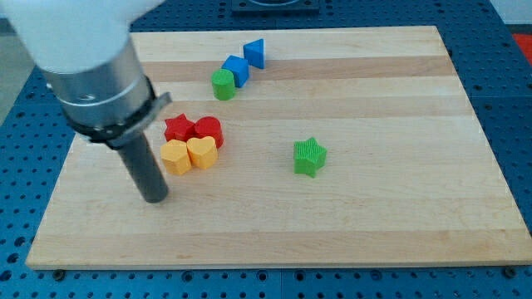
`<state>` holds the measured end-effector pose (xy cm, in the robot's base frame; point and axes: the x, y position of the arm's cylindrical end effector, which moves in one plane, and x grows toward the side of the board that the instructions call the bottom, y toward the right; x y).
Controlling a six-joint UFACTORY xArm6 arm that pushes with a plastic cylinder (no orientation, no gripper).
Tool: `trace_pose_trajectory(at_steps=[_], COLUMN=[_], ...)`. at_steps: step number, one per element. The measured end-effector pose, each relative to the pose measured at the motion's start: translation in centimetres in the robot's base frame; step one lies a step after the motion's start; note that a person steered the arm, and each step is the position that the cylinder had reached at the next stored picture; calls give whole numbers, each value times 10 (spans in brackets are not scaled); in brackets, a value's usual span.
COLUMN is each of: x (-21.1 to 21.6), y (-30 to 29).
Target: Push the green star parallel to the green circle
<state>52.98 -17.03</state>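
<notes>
Resting on the wooden board [399,75], my tip [155,198] is a bare rod with no jaws, pinching nothing. Just to its right sit the yellow hexagon [174,156] and yellow heart [202,153], touching the red star [179,128] and red block [209,130] above. The green star [309,156] stands well right; the green circle [223,84] lies toward the top, beside a blue block [236,70] and a blue triangle [254,52].

The pale wooden board [374,75] shows lengthwise grain with a smooth, satin finish. The ribbed green plastic star [309,156] looks matt, its sides finely ridged. The smooth green plastic cylinder [222,84] has a slight sheen. The dark rod ending in my tip [155,198] looks like brushed, semi-gloss metal.
</notes>
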Motion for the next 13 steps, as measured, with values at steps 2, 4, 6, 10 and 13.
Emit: trace_pose_trajectory(at_steps=[2, 4, 6, 10, 13], x=[-33, 11, 11, -52, -95], y=[23, 32, 162, 219, 196])
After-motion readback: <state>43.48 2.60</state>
